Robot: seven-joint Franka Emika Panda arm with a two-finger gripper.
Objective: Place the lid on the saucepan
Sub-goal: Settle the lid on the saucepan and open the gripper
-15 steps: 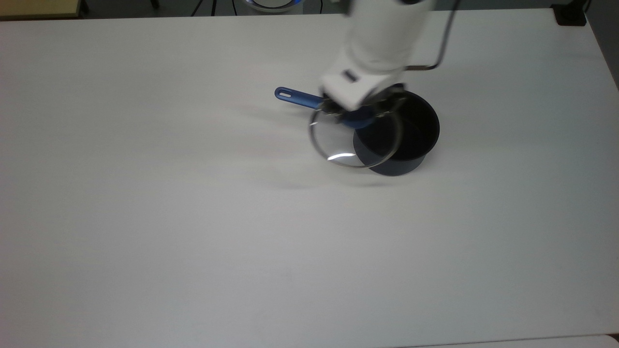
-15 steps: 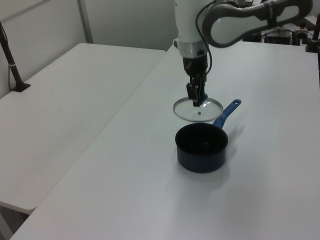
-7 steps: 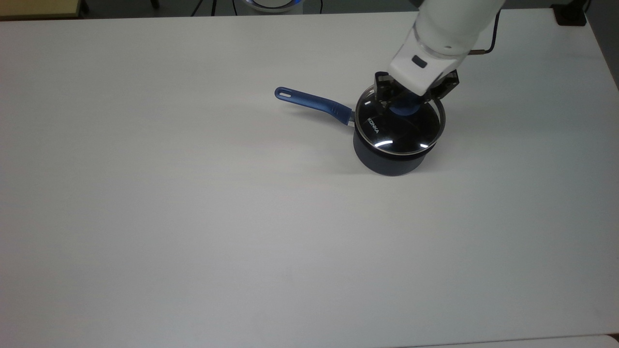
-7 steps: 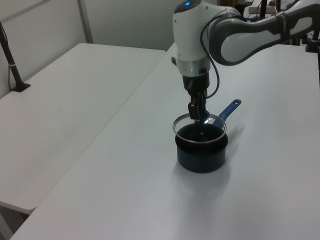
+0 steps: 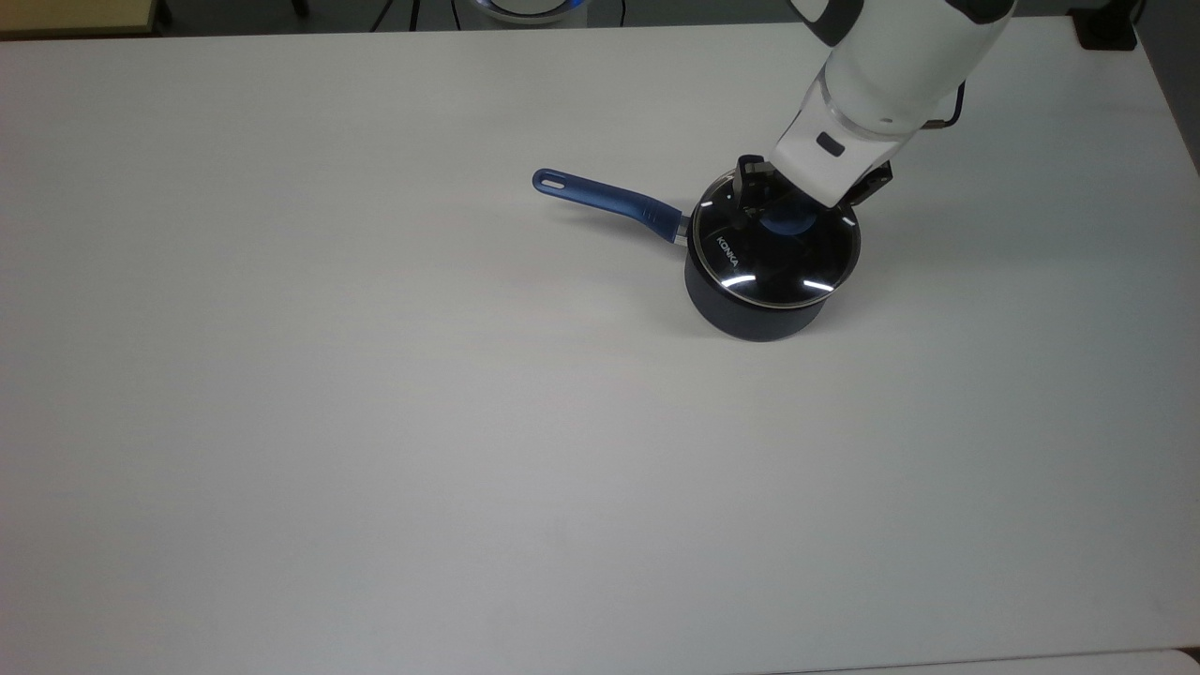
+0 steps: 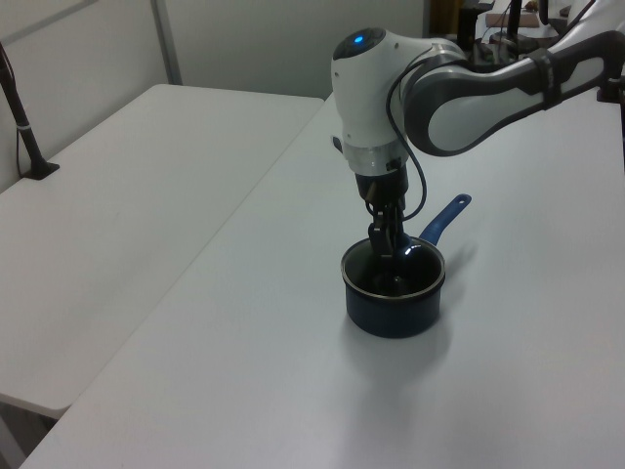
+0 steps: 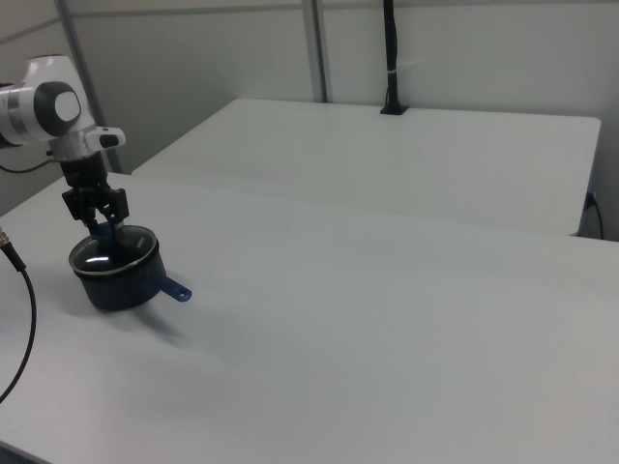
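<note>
The arm (image 6: 459, 93) has glossy white rounded shells with dark grey sections between them. A small blue light (image 6: 366, 39) glows on top of the white wrist housing (image 6: 369, 93). In the right view a round grey cap (image 7: 64, 108) sits on the side of that housing. Below it a white block bears a small dark marking (image 5: 828, 143). The end effector (image 5: 799, 199) is black, with narrow dark fingers (image 6: 379, 234). A thin black cable (image 6: 418, 171) loops beside the wrist.

Glossy glass lid (image 5: 773, 258), matt table (image 5: 375, 422)
</note>
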